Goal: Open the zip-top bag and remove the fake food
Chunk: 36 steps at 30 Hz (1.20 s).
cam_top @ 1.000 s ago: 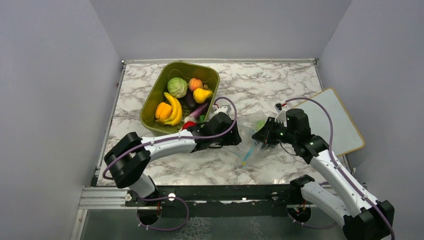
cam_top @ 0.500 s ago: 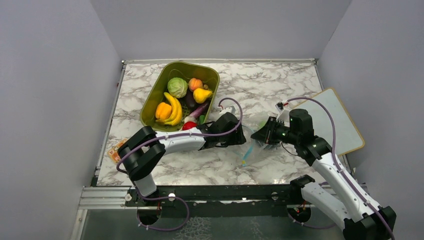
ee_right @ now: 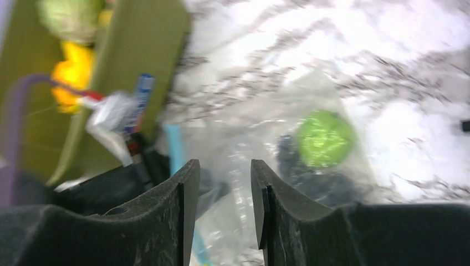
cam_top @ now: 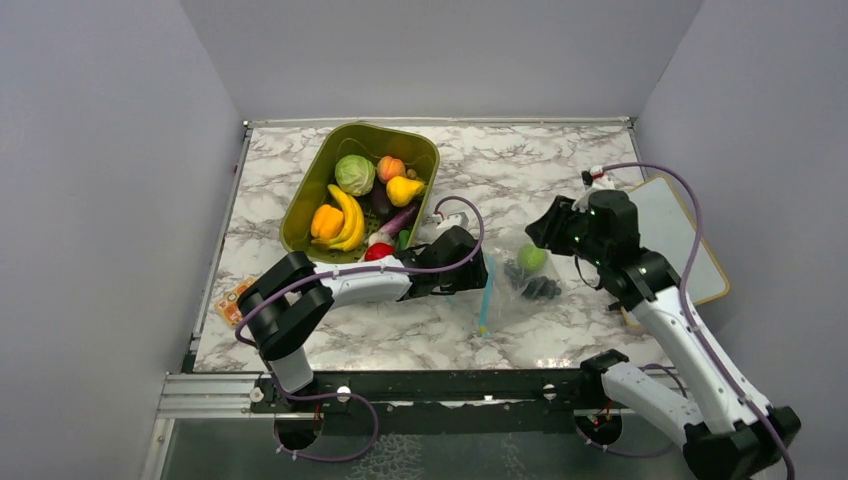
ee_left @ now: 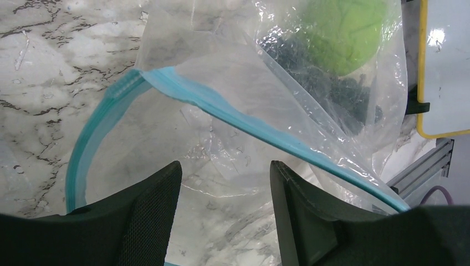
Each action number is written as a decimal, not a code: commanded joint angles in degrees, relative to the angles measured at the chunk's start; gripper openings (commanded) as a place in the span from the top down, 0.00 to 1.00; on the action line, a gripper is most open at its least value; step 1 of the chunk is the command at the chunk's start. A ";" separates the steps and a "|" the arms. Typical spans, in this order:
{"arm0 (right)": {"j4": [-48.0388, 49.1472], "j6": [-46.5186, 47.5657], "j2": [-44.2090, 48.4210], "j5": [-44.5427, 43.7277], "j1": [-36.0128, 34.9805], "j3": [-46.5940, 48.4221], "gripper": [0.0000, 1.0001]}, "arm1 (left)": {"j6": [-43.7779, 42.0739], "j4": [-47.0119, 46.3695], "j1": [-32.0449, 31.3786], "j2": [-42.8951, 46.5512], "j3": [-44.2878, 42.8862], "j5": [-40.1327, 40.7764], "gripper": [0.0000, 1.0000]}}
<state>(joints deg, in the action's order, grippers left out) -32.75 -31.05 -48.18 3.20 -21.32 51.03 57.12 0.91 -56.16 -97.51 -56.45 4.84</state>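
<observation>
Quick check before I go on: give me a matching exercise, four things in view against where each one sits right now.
Things:
1. zip-top bag
2. green round piece
3. banana bunch
4. white board

Places:
A. in the green bin
B. inside the bag
C. lying on the marble table, mouth parted
D. at the table's right edge

Pairs: 1-C, 2-B, 3-A, 4-D.

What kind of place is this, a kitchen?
Probably a robot lab booth: plain grey walls box in a marble-look table, robot arms are bolted to its edge, and a green bin holds toy food.
</observation>
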 commanded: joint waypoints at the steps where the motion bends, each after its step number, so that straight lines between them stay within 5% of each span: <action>1: -5.51 0.41 -10.53 -10.69 3.00 -1.20 0.61 | -0.30 -0.93 -0.08 1.69 0.37 0.86 0.38; 12: -0.12 -3.26 -19.36 -11.37 7.13 -11.22 0.62 | -1.14 -4.29 -0.01 1.97 2.49 -4.01 0.38; 21: 4.35 -1.09 -15.78 14.55 7.18 -15.66 0.66 | -1.22 -5.54 0.09 2.16 2.67 -3.49 0.32; 30: -2.67 -3.76 -10.87 -4.59 7.17 -9.57 0.63 | 0.28 -4.41 0.22 0.87 3.22 -3.05 0.30; 36: -0.15 -8.83 -13.71 0.31 7.17 -17.93 0.67 | 2.20 -8.92 0.02 0.51 4.16 -4.87 0.30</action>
<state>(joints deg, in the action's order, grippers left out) -32.73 -35.90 -60.58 2.70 -14.20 38.63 57.78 -3.53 -55.96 -97.19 -54.11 1.61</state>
